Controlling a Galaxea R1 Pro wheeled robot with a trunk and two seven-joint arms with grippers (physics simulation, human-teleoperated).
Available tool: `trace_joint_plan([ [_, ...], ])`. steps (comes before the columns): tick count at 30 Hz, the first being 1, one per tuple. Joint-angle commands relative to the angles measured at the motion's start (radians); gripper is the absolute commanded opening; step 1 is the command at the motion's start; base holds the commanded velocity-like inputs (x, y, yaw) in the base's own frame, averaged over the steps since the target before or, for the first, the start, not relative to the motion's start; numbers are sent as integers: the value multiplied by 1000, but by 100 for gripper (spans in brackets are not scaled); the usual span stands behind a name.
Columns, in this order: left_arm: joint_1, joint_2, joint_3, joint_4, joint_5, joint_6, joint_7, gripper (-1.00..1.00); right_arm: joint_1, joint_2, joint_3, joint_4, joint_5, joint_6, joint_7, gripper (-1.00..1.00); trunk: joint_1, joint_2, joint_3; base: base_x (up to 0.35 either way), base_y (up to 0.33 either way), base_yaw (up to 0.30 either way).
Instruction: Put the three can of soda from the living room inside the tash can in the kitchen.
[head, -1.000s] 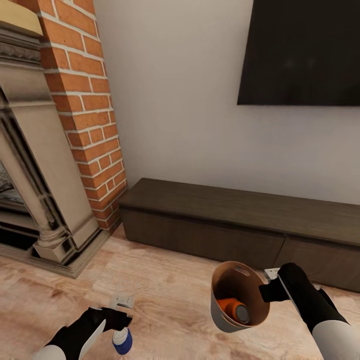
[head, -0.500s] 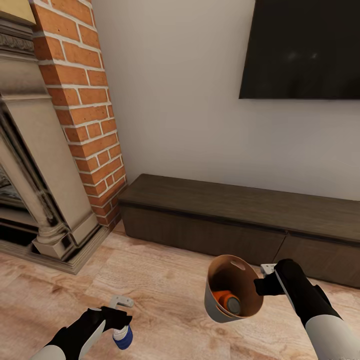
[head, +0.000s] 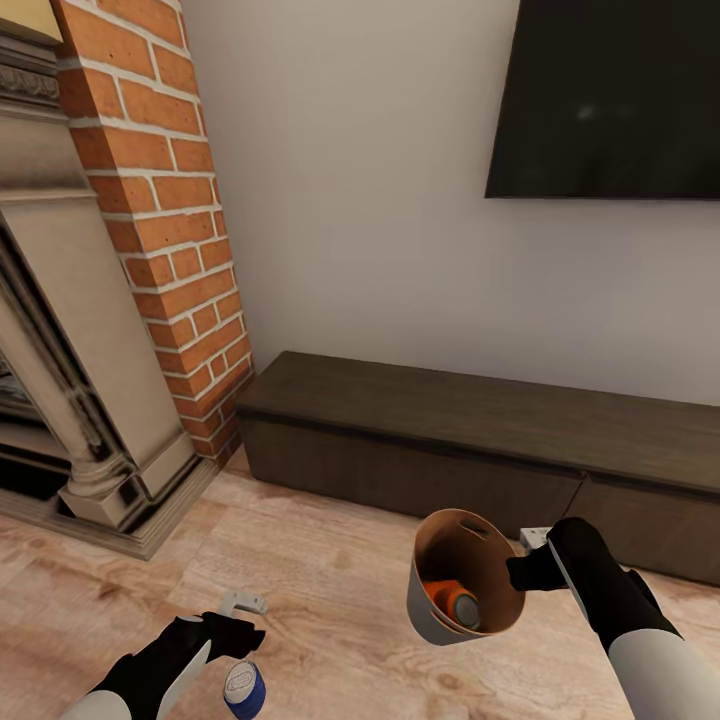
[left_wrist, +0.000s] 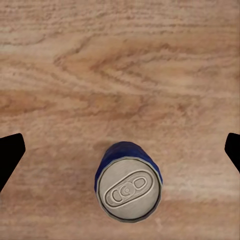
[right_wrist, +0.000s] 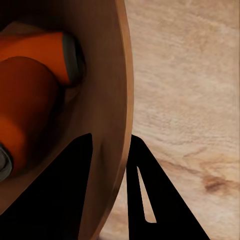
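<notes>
Blue can (head: 243, 689) upright on wood floor (head: 330, 600) at 7 o'clock, below left end effector (head: 240, 622), fingers spread, not touching. Right end effector (head: 530, 570) clamps tilted bin (head: 455, 580) rim at 5 o'clock; two orange cans (right_wrist: 35, 80) inside. Dark cabinet (head: 480, 440), TV (head: 610, 100) beyond.

Blue can (left_wrist: 129, 186) upright, silver top, over wood floor, two orange cans (right_wrist: 30, 95) lying inside tilted grey bin (head: 425, 618)

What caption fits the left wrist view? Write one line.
Blue soda can seen top-down over wood floor, between open jaws.
</notes>
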Motion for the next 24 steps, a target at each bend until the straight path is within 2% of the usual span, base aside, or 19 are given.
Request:
trace_joint_plan([
  [1, 0, 0, 0, 0, 0, 0, 1, 100, 0, -1, 0, 0, -27, 5, 3, -100, 0, 0, 0, 8, 2, 0],
  [8, 0, -1, 1, 1, -1, 0, -1, 100, 2, -10, 4, 0, -27, 5, 3, -100, 0, 0, 0, 2, 1, 0],
  [24, 0, -1, 0, 2, -3, 4, -2, 100, -1, -2, -2, -3, -27, 5, 3, -100, 7, -4, -62, 0, 0, 0],
])
